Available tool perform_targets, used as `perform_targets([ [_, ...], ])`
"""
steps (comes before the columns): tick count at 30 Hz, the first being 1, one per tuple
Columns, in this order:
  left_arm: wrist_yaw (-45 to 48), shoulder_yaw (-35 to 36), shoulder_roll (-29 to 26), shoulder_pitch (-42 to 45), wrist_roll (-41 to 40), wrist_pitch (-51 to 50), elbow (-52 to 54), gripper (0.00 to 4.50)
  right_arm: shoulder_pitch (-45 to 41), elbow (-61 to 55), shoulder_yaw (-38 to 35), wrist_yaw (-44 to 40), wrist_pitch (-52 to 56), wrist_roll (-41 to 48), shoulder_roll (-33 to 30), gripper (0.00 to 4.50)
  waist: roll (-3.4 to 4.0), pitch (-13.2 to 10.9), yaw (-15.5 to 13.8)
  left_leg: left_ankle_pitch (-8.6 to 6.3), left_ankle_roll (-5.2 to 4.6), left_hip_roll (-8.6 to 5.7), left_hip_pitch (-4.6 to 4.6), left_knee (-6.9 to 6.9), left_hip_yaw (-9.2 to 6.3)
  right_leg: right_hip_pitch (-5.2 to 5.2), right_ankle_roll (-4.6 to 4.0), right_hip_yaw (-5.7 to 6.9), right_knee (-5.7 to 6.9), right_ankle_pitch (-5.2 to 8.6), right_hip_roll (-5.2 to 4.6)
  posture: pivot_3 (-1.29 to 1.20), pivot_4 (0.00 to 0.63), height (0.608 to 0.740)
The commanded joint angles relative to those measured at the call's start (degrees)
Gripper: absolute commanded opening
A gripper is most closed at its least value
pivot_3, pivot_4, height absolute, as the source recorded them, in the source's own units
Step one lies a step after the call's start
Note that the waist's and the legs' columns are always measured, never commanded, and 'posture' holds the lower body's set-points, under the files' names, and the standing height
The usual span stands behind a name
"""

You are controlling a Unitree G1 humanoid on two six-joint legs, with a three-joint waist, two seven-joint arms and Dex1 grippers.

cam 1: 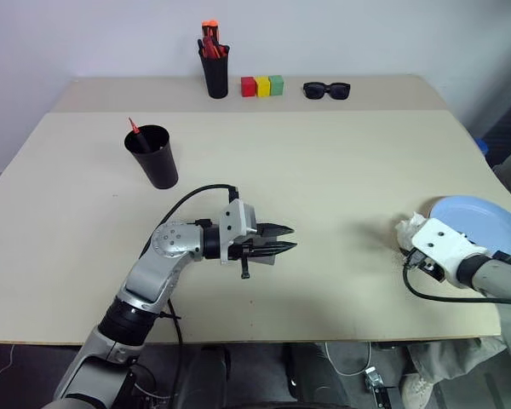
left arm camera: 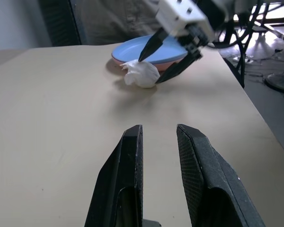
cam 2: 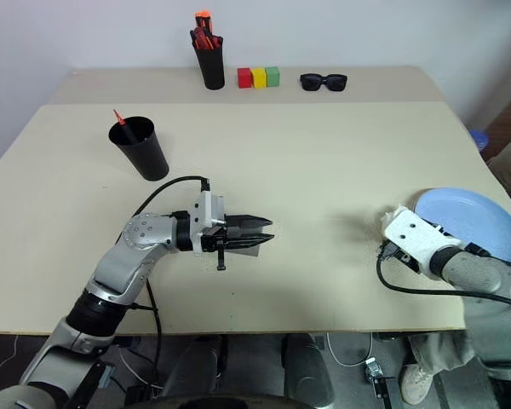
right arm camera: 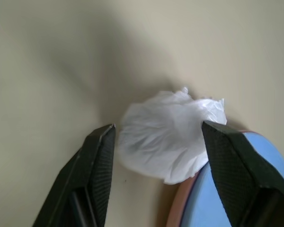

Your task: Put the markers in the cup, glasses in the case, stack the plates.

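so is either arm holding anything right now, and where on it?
Nothing is held. The right gripper stands open around a crumpled white tissue beside the plates, not clamping it. The left gripper is empty.

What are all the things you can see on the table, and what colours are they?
cup: one, black, left part of the table, a red marker sticking out
pen holder: one, black, far edge, holding orange-red pens
blocks: three, red, yellow, green, in a row beside the holder
sunglasses: one, black, far edge
plates: two, blue stacked on pink, right edge
crumpled tissue: one, white, against the plates
left gripper: black fingers slightly apart, empty
right gripper: open around the tissue
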State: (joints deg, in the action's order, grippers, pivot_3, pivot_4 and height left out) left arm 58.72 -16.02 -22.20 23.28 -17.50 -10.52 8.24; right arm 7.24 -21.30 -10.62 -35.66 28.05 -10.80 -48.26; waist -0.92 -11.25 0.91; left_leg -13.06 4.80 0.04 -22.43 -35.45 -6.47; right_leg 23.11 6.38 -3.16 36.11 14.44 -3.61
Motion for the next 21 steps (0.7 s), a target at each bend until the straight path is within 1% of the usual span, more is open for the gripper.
perform_targets([
  [1, -0.6, 0.82, -0.19, -0.02, -0.41, 0.18, 2.75, 1.08, -0.78, 1.56, -0.22, 2.78, -2.14, -2.49, -0.56, 1.99, 0.0, 0.0, -0.05, 0.0, 0.0, 0.0, 0.0, 0.0, -0.01, 0.0, 0.0, 0.0, 0.0, 0.0, 0.01, 0.0, 0.15, 0.74],
  [2, -0.69, 0.84, -0.34, -0.21, -0.42, 0.12, 2.94, 1.08, -1.05, 1.47, -0.61, 2.98, -2.47, -2.4, -0.58, 1.6, 0.0, 0.0, -0.03, 0.0, 0.0, 0.0, 0.0, 0.0, 0.0, 0.0, 0.0, 0.0, 0.0, 0.0, 0.0, 0.0, 0.15, 0.74],
  [4, -0.75, 0.82, -0.57, -0.62, -0.42, 0.2, 3.17, 1.08, -1.65, 0.55, -1.78, 3.12, -2.28, -1.75, -0.32, 0.5, 0.0, 0.0, 0.02, 0.0, 0.0, 0.0, -0.01, 0.0, 0.0, 0.0, 0.01, 0.0, 0.0, 0.0, 0.0, 0.0, 0.15, 0.74],
  [5, -0.83, 0.78, -0.56, -0.67, -0.37, 0.21, 3.13, 1.08, -1.7, -0.03, -2.23, 2.96, -2.53, -1.72, -0.63, 0.07, 0.0, 0.0, 0.02, 0.0, 0.0, 0.0, 0.0, 0.0, 0.0, 0.0, 0.01, 0.0, 0.0, 0.0, 0.0, 0.0, 0.15, 0.74],
  [8, -1.24, 0.9, -0.34, -0.49, -0.25, 0.16, 2.75, 1.08, -1.62, -3.33, -4.49, 2.13, -2.02, -1.14, -1.28, 0.03, 0.0, 0.0, -0.06, 0.0, 0.0, 0.0, -0.01, 0.0, -0.01, 0.0, 0.01, 0.0, 0.01, 0.0, 0.01, 0.0, 0.15, 0.74],
  [12, -2.0, 1.42, -0.32, -0.13, -0.14, 0.45, 1.69, 1.08, -3.52, -6.9, -10.5, 1.05, 3.66, 1.13, -1.13, 0.03, 0.0, 0.0, -0.04, 0.0, 0.0, 0.0, 0.0, -0.01, -0.01, 0.0, 0.02, -0.01, 0.01, -0.01, 0.0, 0.0, 0.15, 0.74],
  [16, -2.4, 1.83, -0.15, -0.14, -0.23, 0.86, 0.46, 1.08, -1.64, -4.17, -14.0, 0.34, 6.86, -0.37, -3.16, 0.03, 0.0, 0.0, -0.19, 0.0, 0.0, 0.0, -0.01, -0.01, -0.01, -0.01, 0.02, 0.0, 0.0, -0.01, 0.0, 0.0, 0.15, 0.74],
  [18, -2.41, 1.77, -0.05, -0.08, -0.05, 1.19, -0.15, 1.08, -0.05, -2.16, -14.5, 0.31, 6.36, -0.86, -4.06, 0.79, -0.01, 0.0, -0.28, 0.0, -0.01, 0.0, -0.02, -0.01, -0.01, -0.01, 0.01, 0.01, -0.01, 0.0, 0.0, 0.0, 0.15, 0.74],
  [19, -2.54, 1.87, -0.05, -0.13, 0.17, 1.5, -0.31, 1.08, 0.46, -1.57, -14.51, 0.82, 5.74, -1.2, -4.22, 1.1, -0.01, 0.0, -0.21, 0.0, -0.01, 0.0, -0.02, -0.01, -0.01, -0.01, 0.01, 0.01, -0.02, 0.0, 0.0, 0.0, 0.15, 0.74],
  [21, -3.24, 2.09, 0.02, -0.25, 0.64, 1.66, -0.34, 1.08, 1.3, -0.52, -14.39, 1.82, 4.55, -2.34, -4.82, 2.16, 0.0, 0.0, -0.1, -0.01, -0.01, 0.0, -0.02, 0.0, 0.0, -0.01, 0.0, 0.0, -0.02, 0.0, -0.01, 0.0, 0.15, 0.74],
])
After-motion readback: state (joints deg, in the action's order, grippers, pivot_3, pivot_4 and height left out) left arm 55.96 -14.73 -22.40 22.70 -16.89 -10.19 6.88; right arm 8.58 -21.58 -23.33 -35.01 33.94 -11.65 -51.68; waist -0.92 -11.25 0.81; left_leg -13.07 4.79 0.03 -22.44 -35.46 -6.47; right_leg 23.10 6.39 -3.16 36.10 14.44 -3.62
